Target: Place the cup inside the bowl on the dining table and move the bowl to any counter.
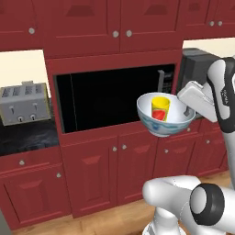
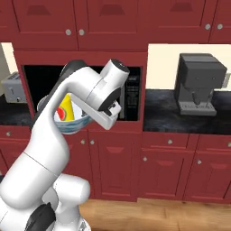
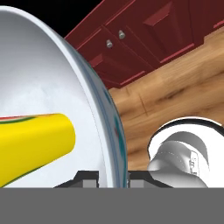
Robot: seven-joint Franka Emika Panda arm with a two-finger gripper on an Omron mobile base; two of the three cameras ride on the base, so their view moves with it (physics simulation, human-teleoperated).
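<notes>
Currently the counter [image 1: 27, 137] is being faced from well apart, lying lower and to the robot's left of the load. The bowl [image 1: 163, 123] is being held aloft before the microwave [image 1: 110, 94], its rim being pinched by the gripper [image 1: 187, 111] from the right. The cup [image 1: 160, 108] is being carried upright inside it.

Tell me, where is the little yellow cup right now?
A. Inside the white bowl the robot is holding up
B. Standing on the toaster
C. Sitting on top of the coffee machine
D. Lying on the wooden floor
A. The yellow cup stands inside the white bowl, and the gripper pinches the bowl's rim, carrying it in the air in front of the red cabinets.
</notes>
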